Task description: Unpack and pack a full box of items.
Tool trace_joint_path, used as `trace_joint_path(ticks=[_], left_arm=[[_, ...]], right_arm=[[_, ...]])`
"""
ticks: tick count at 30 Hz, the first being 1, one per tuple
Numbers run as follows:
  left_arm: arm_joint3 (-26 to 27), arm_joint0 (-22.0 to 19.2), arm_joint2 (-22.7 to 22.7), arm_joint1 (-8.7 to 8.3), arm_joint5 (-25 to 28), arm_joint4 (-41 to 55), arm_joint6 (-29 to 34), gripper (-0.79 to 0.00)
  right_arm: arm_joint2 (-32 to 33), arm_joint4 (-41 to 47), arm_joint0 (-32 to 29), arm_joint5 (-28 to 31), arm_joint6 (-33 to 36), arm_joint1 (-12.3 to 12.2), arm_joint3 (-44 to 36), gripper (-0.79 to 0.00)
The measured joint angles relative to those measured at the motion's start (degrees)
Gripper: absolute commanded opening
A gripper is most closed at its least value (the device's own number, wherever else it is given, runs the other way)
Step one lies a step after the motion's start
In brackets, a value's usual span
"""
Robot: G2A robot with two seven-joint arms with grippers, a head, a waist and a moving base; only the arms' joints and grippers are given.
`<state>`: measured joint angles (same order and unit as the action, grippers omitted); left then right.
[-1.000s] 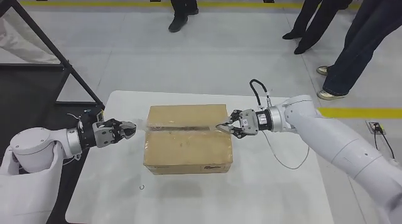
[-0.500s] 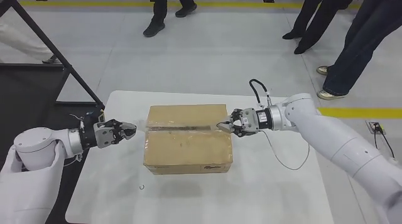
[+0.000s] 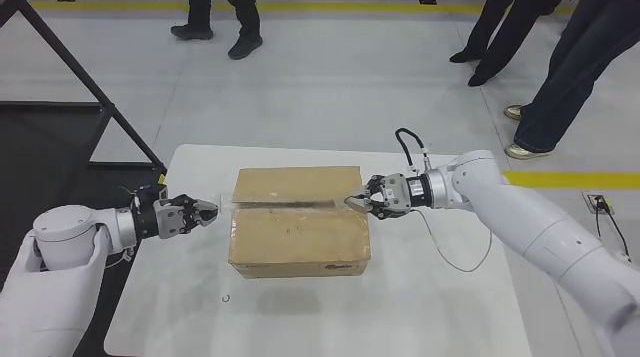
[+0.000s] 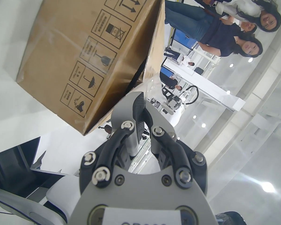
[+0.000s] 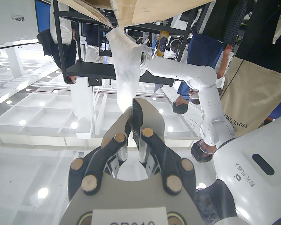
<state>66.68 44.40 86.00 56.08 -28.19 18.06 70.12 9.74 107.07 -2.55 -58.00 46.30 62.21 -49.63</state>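
box (image 3: 300, 229): middle of table (image 3: 430, 292), long axis left-right
right gripper (image 3: 352, 201): clamped on peeled tape (image 5: 125, 71), box's right end
left gripper (image 3: 208, 210): fingers together on tape's far end, just off left side
nearer: right, likely pulls along the axis

The left arm (image 3: 68, 235) and right arm (image 3: 520, 219) are glossy white rounded shells with grey wrist rings (image 3: 441, 189), a black cable (image 3: 409, 141) looping above the right wrist, and the left end effector (image 4: 142, 104) and right end effector (image 5: 133, 109) are silver-grey with black linkage bars (image 4: 114, 141), round-headed screws (image 4: 127, 125), ribbed black pads (image 4: 138, 108) and white labels (image 4: 142, 215).
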Motion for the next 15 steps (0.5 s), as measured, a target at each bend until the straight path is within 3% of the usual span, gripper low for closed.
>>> trace_joint_path(ticks=[2, 6, 15], left_arm=[[-0.5, -0.3, -0.3, -0.08, 0.1, 0.2, -0.1, -0.754], [-1.3, -0.7, -0.9, -0.27, 0.1, 0.7, -0.3, -0.526], [-1.9, -1.3, -1.8, -0.76, 0.6, 1.8, -0.5, -0.486]], right_arm=[[0.0, -0.1, 0.0, 0.0, 0.0, 0.1, 0.2, -0.785], [0.0, 0.1, -0.1, 0.0, 0.0, 0.2, 0.7, -0.785], [0.0, 0.1, -0.1, 0.0, 0.0, 0.6, 1.3, -0.785]])
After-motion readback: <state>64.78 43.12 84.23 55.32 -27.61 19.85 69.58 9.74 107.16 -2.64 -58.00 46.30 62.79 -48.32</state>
